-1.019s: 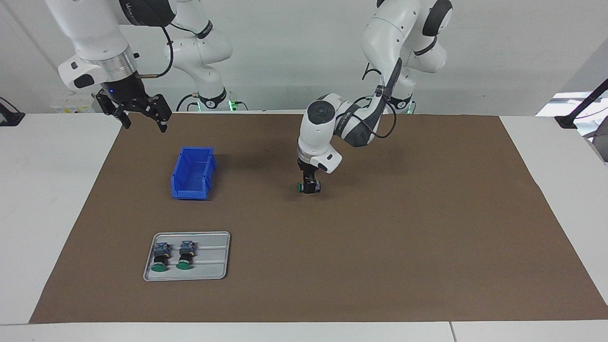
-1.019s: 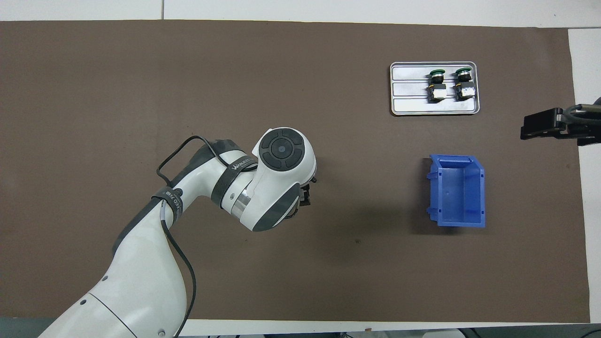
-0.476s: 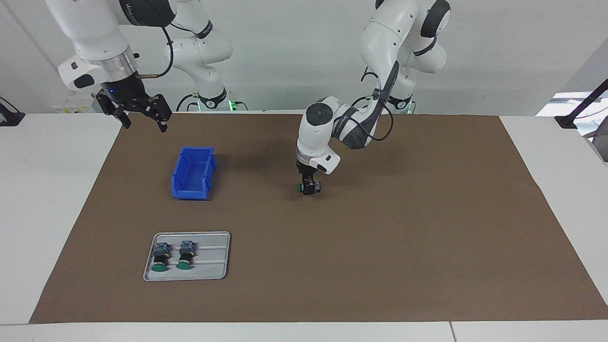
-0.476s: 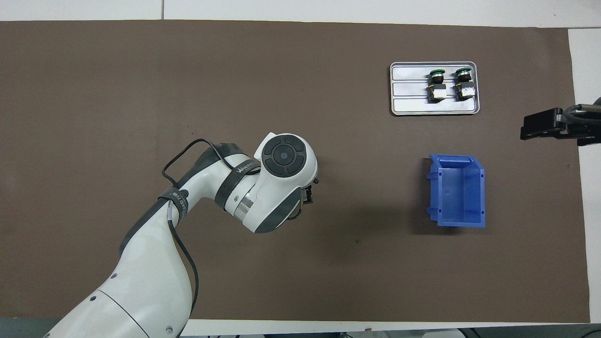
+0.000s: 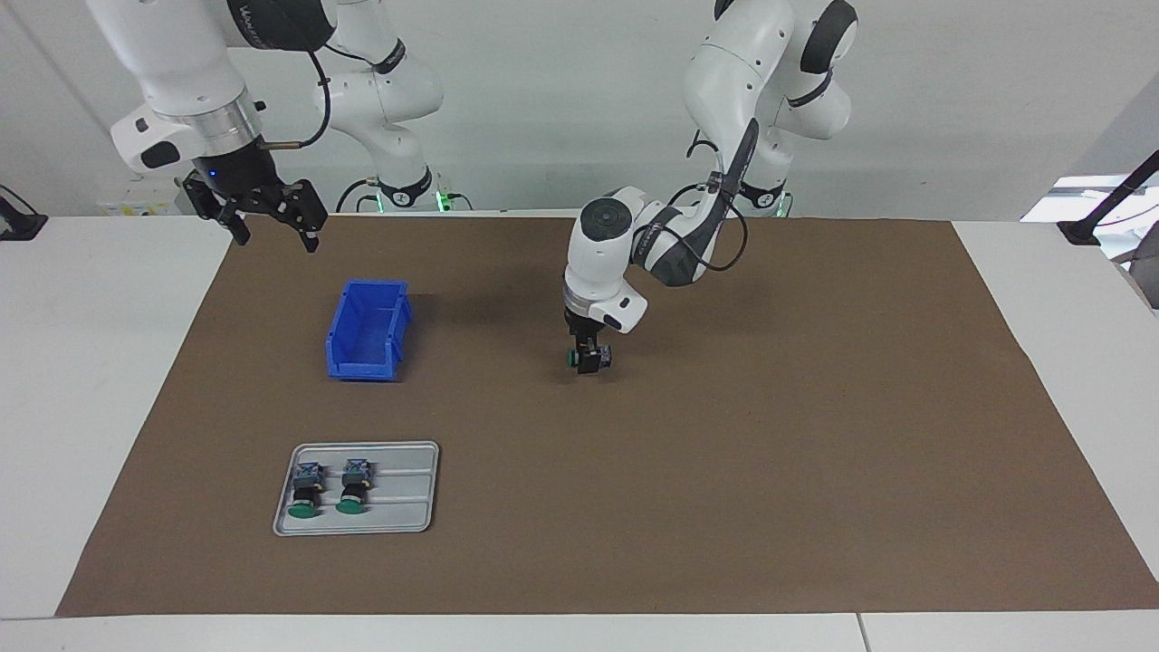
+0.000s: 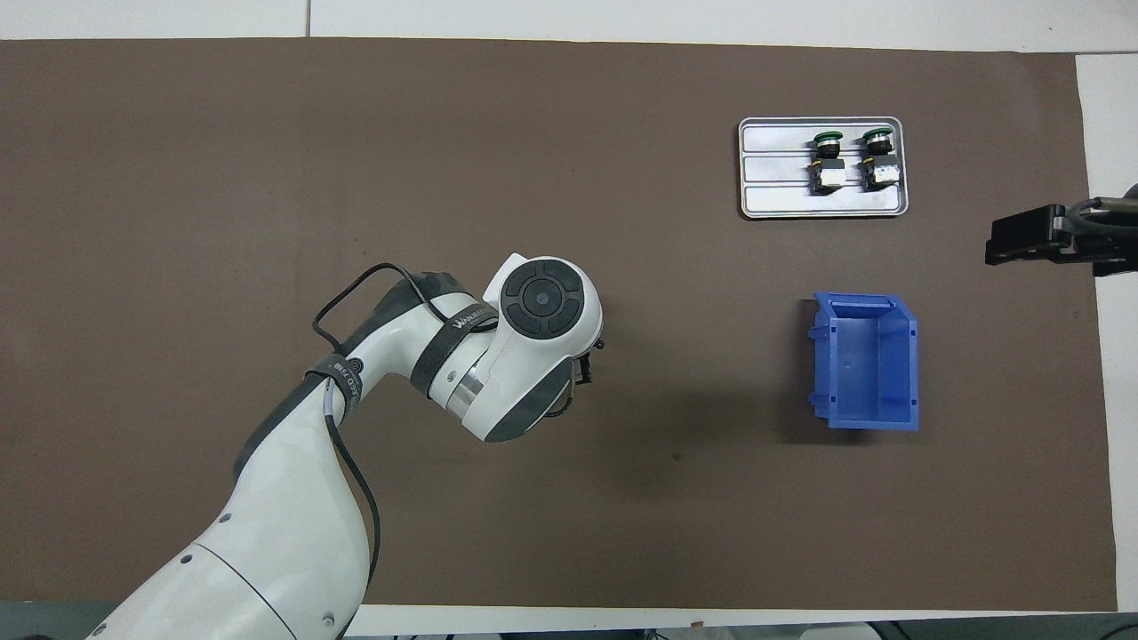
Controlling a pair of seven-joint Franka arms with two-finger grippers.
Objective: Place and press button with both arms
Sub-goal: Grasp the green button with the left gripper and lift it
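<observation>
Plain white wall (image 5: 561,109); white table (image 5: 90,380) under brown mat (image 5: 724,471); bright glare at one edge.

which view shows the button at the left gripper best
The facing view: the button shows below the left gripper, green cap sideways, lying on the brown mat. In the overhead view the arm's wrist covers it; only a bit of the gripper shows.
</observation>
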